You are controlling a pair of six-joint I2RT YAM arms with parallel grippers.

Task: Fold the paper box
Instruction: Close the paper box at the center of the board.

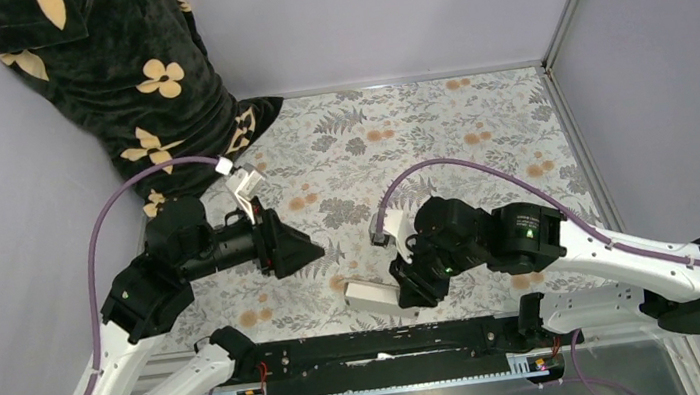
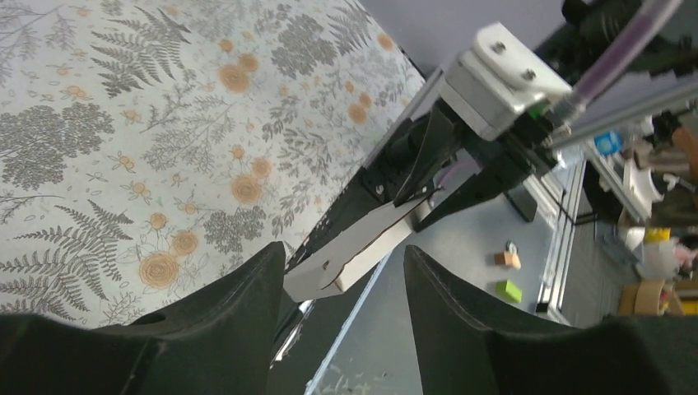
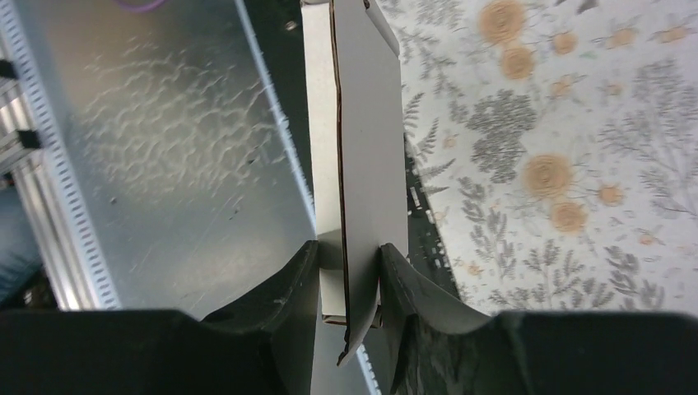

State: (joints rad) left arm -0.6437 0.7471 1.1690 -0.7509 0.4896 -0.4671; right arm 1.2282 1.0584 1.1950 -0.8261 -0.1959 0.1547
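**Right gripper clamps the paper box at the near table edge; left jaws stand apart, empty**

Top view: The paper box, white and narrow, sits at 6 o'clock from the middle of the flowered table cover, close to the black rail along the near edge. The right gripper meets the box at its 3 o'clock end, jaws clenched on the card. The left gripper lies at about 10 o'clock from the box and points toward 3 o'clock. It is near the box but apart from it. A black cloth with yellow flowers fills the 11 o'clock corner.

Left wrist view: The left gripper has its jaws released, with a clear gap and nothing clasped. Through that gap, farther off, the paper box shows as a white wedge slanting up toward 2 o'clock. The right gripper grips its upper end. The flowered cover fills the 9 to 12 o'clock side. At 4 o'clock, on the metal plate beside the table, lie an orange block and a green block.

Right wrist view: The right gripper pinches the paper box between both jaws. The box runs straight up to 12 o'clock as two layers with a thin brown seam between them. A metal plate lies at 9 o'clock, the flowered cover at 3 o'clock.
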